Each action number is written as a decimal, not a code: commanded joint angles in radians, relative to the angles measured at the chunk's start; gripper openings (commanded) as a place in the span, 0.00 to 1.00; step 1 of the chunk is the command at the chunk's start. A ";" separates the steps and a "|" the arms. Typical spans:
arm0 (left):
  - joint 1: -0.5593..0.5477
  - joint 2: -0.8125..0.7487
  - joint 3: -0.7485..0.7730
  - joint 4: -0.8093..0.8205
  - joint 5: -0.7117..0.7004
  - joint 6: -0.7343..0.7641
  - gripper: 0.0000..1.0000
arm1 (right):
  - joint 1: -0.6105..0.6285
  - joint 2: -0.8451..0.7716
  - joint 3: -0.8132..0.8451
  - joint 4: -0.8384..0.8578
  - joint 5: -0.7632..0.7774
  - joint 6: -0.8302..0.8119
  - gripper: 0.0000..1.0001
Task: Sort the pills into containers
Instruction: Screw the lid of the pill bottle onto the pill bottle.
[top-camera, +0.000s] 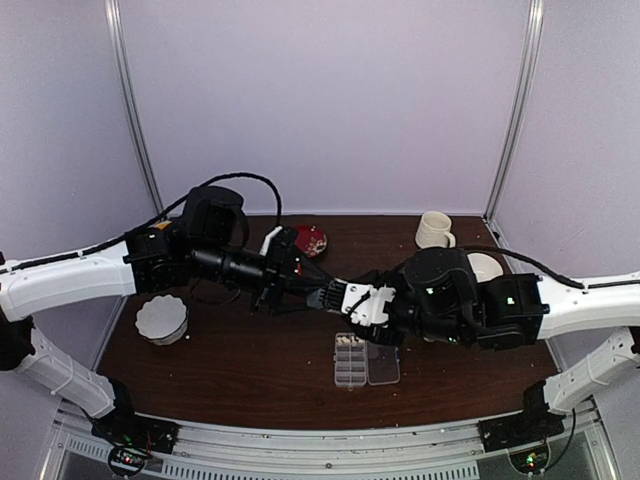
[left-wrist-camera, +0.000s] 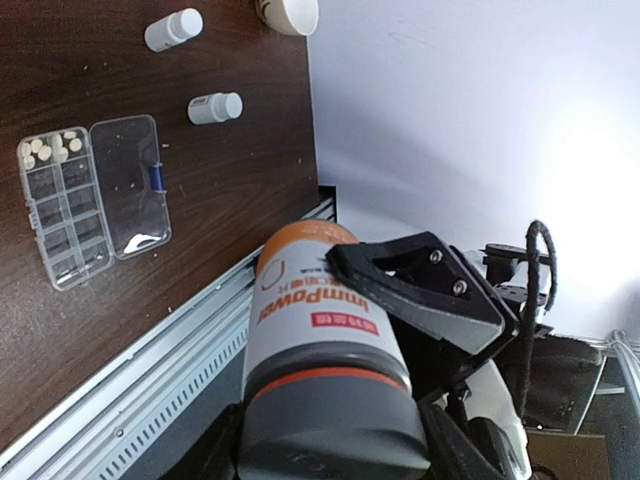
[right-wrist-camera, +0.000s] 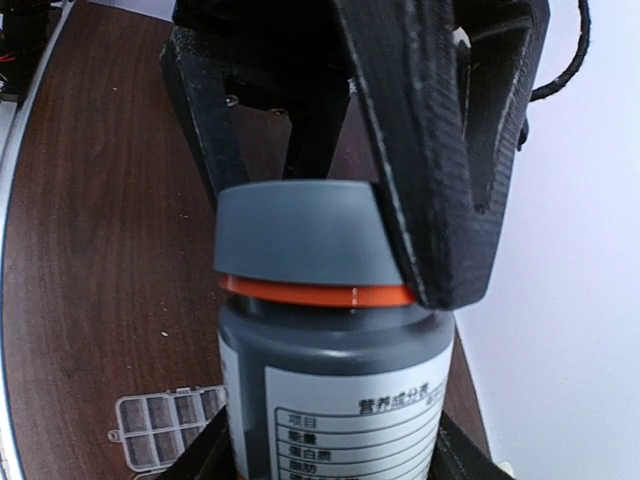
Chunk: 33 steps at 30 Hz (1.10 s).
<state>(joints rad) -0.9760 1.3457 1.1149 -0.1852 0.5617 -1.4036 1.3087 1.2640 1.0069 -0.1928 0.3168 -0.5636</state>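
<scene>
Left pincer (right-wrist-camera: 320, 245) clamps bottle (right-wrist-camera: 330, 400) (grey cap), organiser box (top-camera: 350, 372) nearby, mug (top-camera: 433, 230) behind

Dark wooden table (top-camera: 250, 370) with open clear organiser box (top-camera: 351, 362), fluted white bowl (top-camera: 162, 318), cream mug (top-camera: 433, 230), red dish (top-camera: 311, 240)

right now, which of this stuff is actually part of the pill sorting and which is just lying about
In the job: pills, organiser box, grey-capped bottle held off the table.
Lying about: two small white bottles, mug, red dish, white fluted cup.
</scene>
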 joint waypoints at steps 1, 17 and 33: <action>-0.033 0.065 0.117 -0.167 0.103 0.184 0.00 | -0.054 -0.034 0.069 0.092 -0.302 0.100 0.00; -0.034 0.087 0.188 -0.269 0.100 0.534 0.00 | -0.167 -0.063 0.094 0.083 -0.607 0.579 0.00; -0.034 0.079 0.229 -0.313 0.050 0.659 0.00 | -0.172 -0.151 0.252 0.029 -0.525 0.964 0.00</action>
<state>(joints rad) -0.9802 1.3987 1.3632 -0.4026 0.6239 -0.8459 1.1568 1.2079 1.1660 -0.3962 -0.2462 0.2413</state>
